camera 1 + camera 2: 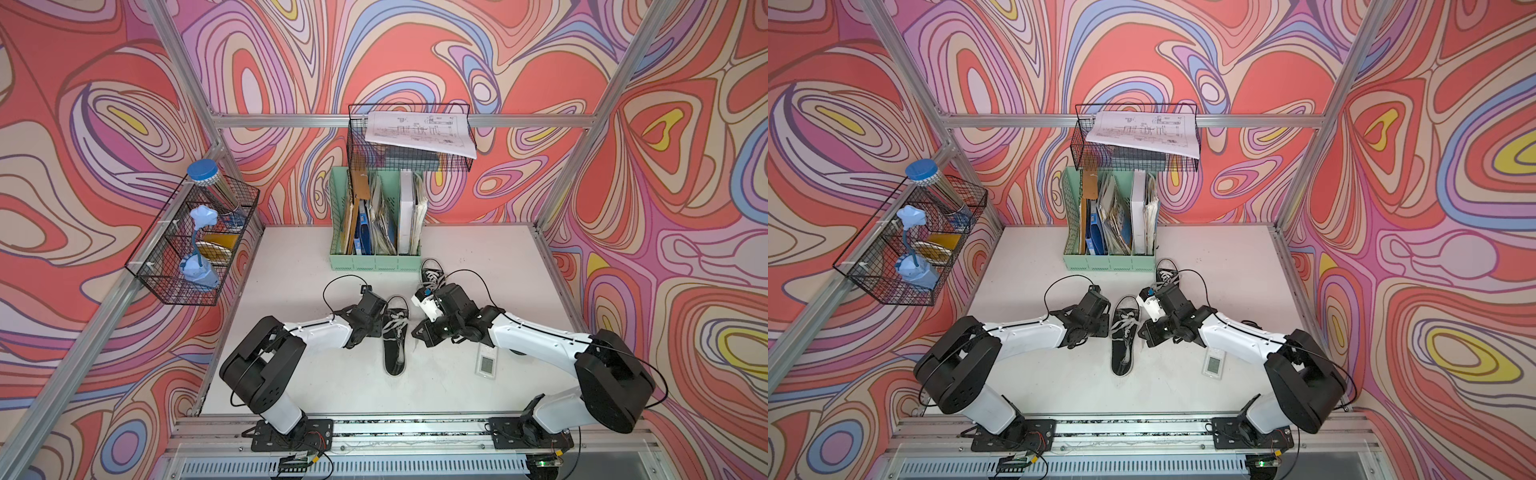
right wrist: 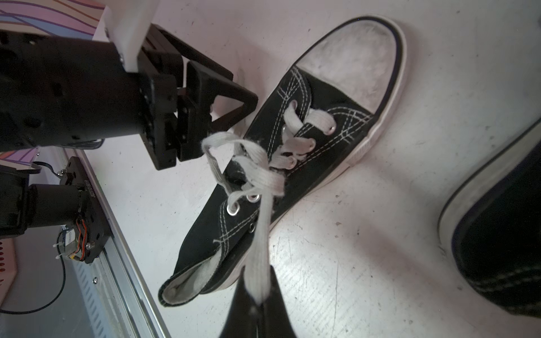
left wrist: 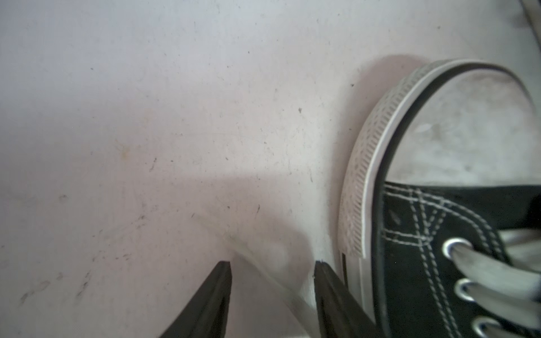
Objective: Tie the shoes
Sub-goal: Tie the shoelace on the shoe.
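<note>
- Along the bottom edge of both top views an aluminium rail (image 1: pixel 415 424) is seen, with both arm bases bolted to it.
- A small white rectangular device with a grey screen (image 1: pixel 485 365) is laid flat on the scuffed white tabletop (image 1: pixel 301 387), right of centre.
- The near black canvas sneaker (image 1: pixel 395 336) with white sole trim is placed at lower centre between the two arms, its pale scuffed toe cap turned towards the back.
- The right gripper (image 2: pixel 257 304) is clamped on a flat white lace (image 2: pixel 260 234), which is stretched straight from the eyelets to the jaws.
- The left gripper (image 3: pixel 272 263) is held just beside the ribbed white trim at the toe. Its jaws are parted, and a blurred strand is seen passing between them, unpinched.
- The far black canvas sneaker (image 1: pixel 432 272) is found behind the right gripper, just in front of a mint-green plastic file holder (image 1: pixel 374 262) packed with folders.
- A black wire basket (image 1: pixel 357 137) bearing a printed sheet is hung above the holder.
- A second wire basket (image 1: pixel 174 286) is fixed at the left.
</note>
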Controlling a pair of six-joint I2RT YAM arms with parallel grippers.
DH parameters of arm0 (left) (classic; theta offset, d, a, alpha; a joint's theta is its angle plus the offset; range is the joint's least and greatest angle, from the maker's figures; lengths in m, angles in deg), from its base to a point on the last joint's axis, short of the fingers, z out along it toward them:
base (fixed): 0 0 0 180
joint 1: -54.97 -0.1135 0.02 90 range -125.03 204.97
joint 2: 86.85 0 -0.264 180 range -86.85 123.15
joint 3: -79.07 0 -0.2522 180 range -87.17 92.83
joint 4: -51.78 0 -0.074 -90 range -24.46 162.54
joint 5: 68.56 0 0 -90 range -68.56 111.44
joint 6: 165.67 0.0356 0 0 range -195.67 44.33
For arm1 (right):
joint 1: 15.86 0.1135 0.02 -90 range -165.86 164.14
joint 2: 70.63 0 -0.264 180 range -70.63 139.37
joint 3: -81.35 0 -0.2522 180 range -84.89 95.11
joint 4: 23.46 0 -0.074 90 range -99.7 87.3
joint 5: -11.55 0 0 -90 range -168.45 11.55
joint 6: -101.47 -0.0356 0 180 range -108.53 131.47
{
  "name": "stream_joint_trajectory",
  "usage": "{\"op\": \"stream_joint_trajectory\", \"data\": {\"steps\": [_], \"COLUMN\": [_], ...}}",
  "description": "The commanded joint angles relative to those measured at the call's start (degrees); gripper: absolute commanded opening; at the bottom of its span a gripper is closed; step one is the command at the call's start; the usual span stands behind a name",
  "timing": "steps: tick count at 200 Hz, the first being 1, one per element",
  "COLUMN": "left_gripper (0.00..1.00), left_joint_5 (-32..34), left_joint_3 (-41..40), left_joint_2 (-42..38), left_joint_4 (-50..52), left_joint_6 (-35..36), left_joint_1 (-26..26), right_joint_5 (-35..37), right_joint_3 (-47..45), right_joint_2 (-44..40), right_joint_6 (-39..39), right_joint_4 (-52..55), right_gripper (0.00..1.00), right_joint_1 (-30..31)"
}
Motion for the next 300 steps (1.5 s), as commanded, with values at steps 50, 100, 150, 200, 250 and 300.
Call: {"op": "stream_joint_trajectory", "data": {"steps": [50,100,150,200,250,300], "left_gripper": [0.18,0.0,0.0,0.0,0.0,0.0], "left_joint_5": [1.54,1.35,2.5,3.16,2.64,0.04], "left_joint_3": [0.26,-2.14,-2.88,-5.33,-12.39,-16.19], "left_joint_2": [3.54,-2.72,-21.44,-36.85,-35.5,-26.64], "left_joint_4": [-0.07,-0.75,4.96,7.99,2.82,-2.99], "left_joint_6": [0.97,2.51,3.4,1.61,-0.99,-1.71], "left_joint_1": [-0.45,-4.72,-10.25,-19.85,-25.04,-28.81], "right_joint_5": [0.91,4.67,12.84,24.56,31.08,30.71], "right_joint_3": [-0.66,0.56,1.4,-5.68,-14.0,-16.9], "right_joint_2": [-2.1,-6.57,-11.03,-20.12,-21.18,-17.74], "right_joint_6": [0.35,1.65,0.27,-6.78,-15.78,-18.23], "right_joint_4": [1.48,6.64,12.13,10.24,5.51,3.06], "right_gripper": [0.0,0.0,0.0,0.0,0.0,0.0], "right_joint_1": [-0.33,-0.86,-3.1,-6.67,-8.97,-13.05]}}
